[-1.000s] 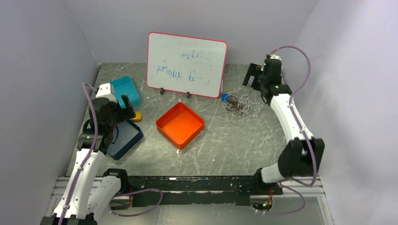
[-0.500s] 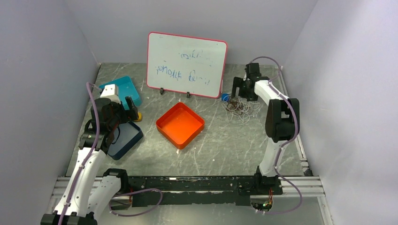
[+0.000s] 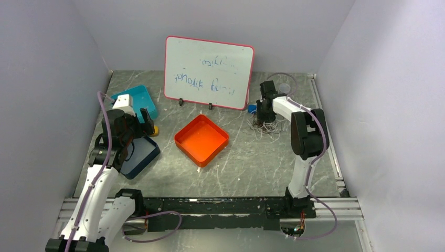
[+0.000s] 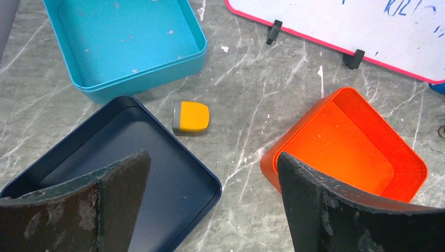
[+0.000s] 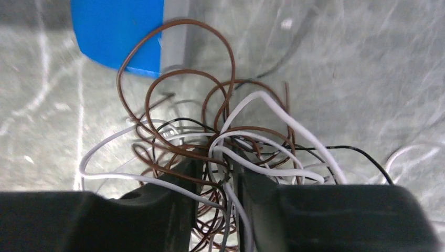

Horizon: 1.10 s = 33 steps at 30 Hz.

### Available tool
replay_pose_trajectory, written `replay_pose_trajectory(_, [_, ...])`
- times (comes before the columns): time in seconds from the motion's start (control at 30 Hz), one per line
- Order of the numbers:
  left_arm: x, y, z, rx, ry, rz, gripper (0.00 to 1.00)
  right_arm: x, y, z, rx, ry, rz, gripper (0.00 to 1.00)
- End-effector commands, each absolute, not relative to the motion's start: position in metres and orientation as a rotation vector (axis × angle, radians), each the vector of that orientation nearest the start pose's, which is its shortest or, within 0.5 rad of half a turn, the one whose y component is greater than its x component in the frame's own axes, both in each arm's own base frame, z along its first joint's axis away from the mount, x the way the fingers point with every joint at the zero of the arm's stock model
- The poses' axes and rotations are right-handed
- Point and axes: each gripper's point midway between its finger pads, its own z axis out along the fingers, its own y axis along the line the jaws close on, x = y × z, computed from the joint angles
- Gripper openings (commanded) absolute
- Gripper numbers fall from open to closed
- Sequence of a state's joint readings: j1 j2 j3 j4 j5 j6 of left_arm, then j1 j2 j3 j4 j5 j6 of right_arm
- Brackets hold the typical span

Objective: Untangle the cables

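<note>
The cables (image 3: 268,126) are a loose tangle of thin white, brown and black wires on the table, right of the whiteboard's corner. My right gripper (image 3: 261,119) is down in the tangle's left side. In the right wrist view the cables (image 5: 210,121) loop in front of and over the fingers. My right gripper (image 5: 219,168) has closed to a narrow gap with white and brown strands running through it. My left gripper (image 3: 144,122) hangs far off on the left, over the navy tray. In its own view the left gripper (image 4: 212,173) is wide open and holds nothing.
A blue object (image 5: 115,31) lies just beyond the tangle. An orange tray (image 3: 202,139) sits mid-table. A navy tray (image 4: 131,142), a teal tray (image 4: 126,31) and a small yellow block (image 4: 192,115) are on the left. A whiteboard (image 3: 209,71) stands at the back.
My right arm swung in from the right wall, dropped onto the tangle, and its jaws closed from wide open round strands. The left arm shifted only slightly.
</note>
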<state>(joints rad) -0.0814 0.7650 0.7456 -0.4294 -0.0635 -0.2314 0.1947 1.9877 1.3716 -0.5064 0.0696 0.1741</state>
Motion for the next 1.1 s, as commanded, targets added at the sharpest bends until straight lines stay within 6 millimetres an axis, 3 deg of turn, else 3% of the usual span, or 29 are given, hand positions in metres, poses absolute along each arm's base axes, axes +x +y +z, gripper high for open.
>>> replay_pose_trajectory(0.0, [0.288,-0.024,0.215,-0.171,1.980,-0.153,0.94,0.393,0.076,0.019,-0.009,2.734,0.002,0.26])
replay_pose_trajectory(0.07, [0.288,-0.024,0.216,-0.171,1.978,-0.152,0.94,0.378,0.080,0.020,-0.013,2.756,0.023,0.19])
replay_pose_trajectory(0.2, [0.288,-0.024,0.217,-0.170,1.976,-0.155,0.93,0.348,0.094,0.033,-0.046,2.772,0.072,0.16])
replay_pose_trajectory(0.53, [0.286,-0.025,0.216,-0.169,1.981,-0.165,0.92,0.275,0.150,0.058,-0.244,2.808,0.246,0.18])
replay_pose_trajectory(0.6, [0.286,-0.026,0.216,-0.169,1.982,-0.168,0.92,0.275,0.156,0.072,-0.261,2.764,0.264,0.31])
replay_pose_trajectory(0.77, [0.287,-0.026,0.215,-0.169,1.986,-0.166,0.92,0.295,0.148,0.111,-0.214,2.643,0.193,0.62])
replay_pose_trajectory(0.9, [0.287,-0.025,0.214,-0.175,1.990,-0.161,0.92,0.316,0.118,0.140,-0.090,2.518,-0.009,0.73])
replay_pose_trajectory(1.07, [0.287,-0.025,0.215,-0.173,1.987,-0.164,0.92,0.332,0.076,0.152,0.114,2.426,-0.122,0.73])
